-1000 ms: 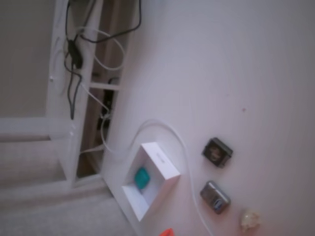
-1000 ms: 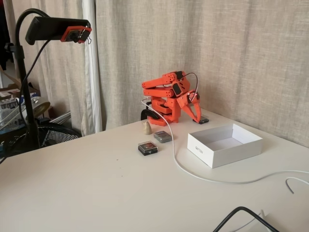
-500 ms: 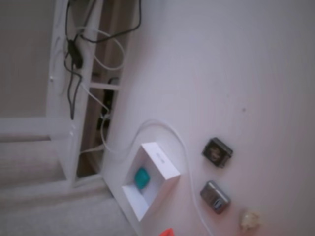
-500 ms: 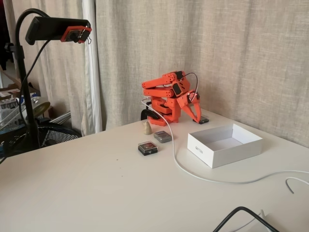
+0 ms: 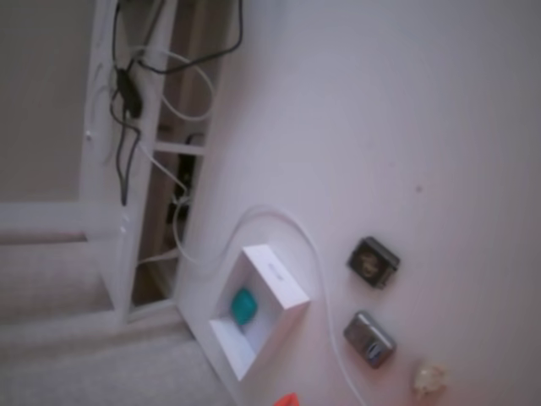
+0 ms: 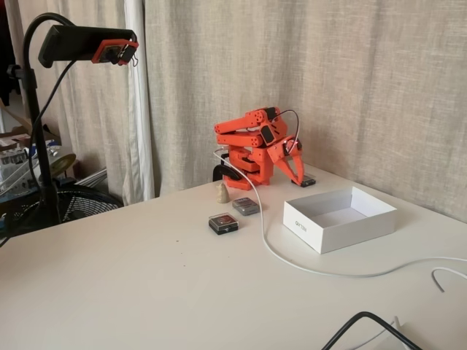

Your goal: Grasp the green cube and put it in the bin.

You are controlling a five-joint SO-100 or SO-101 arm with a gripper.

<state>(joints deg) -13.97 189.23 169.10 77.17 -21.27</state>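
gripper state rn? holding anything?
Gripper: folded back near the arm's base, nothing seen in it; it is shut. The green cube lies in the bin.

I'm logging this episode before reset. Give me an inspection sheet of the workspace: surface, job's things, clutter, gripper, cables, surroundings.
Surface: white table, mostly bare.
Job's things: green cube lies inside the bin; it is hidden by the bin wall in the side fixed view.
Clutter: two dark boxes and a cream lump beside the arm's base.
Gripper: gripper folded back at the arm, away from the bin, holding nothing; it is shut.
Cables: white cable runs past the bin; black cable at the table's near edge.
Surroundings: curtain, camera stand.
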